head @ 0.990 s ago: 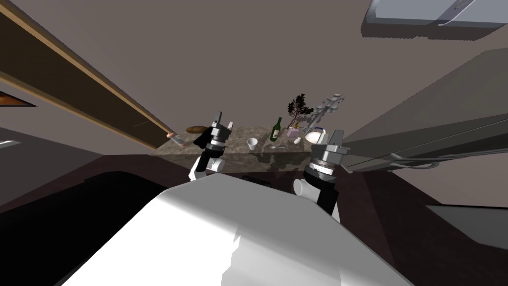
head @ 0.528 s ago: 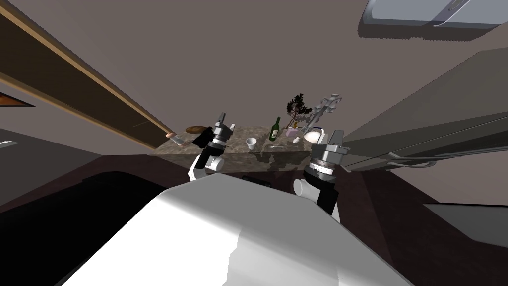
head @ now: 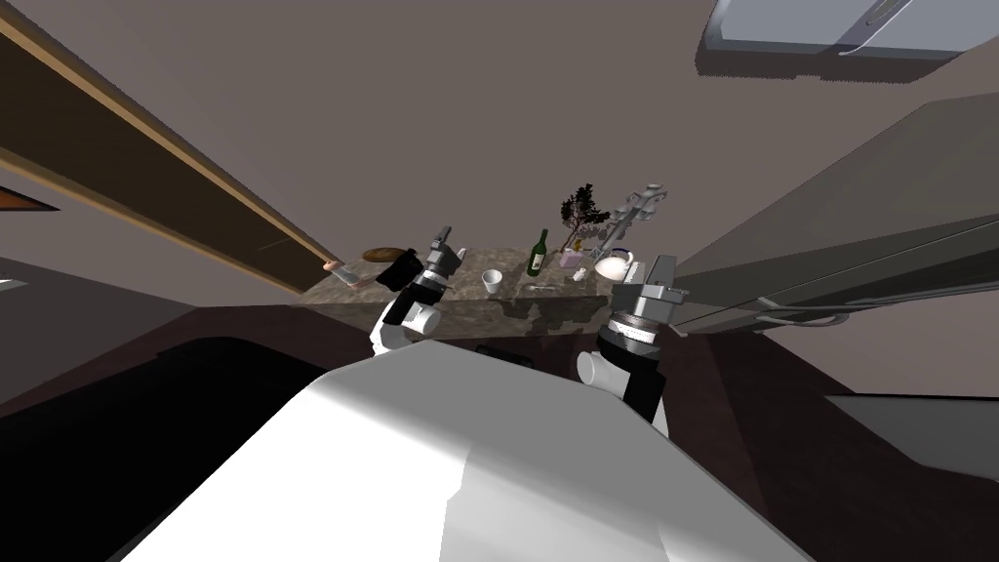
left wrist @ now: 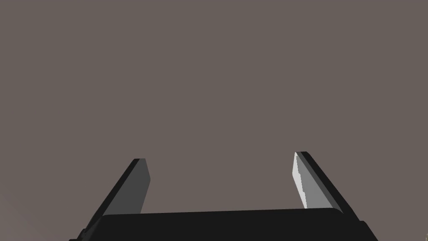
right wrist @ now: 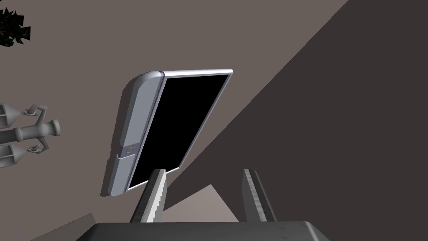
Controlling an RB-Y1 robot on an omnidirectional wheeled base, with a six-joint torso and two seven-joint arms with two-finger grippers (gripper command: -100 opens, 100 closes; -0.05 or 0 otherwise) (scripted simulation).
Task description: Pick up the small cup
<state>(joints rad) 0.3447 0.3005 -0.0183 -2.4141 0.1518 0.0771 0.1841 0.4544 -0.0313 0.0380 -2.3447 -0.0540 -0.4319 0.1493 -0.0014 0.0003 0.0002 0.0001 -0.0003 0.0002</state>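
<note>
The small white cup [head: 492,281] stands mid-frame on the speckled brown counter [head: 512,268], near my left gripper [left wrist: 220,155], spread wide; my right gripper [right wrist: 203,170] is spread too.

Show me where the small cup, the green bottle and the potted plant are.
small cup [head: 492,281], head view, on its white side wall.
green bottle [head: 536,260], head view, on its body below the neck.
potted plant [head: 582,207], head view, on its dark foliage.
</note>
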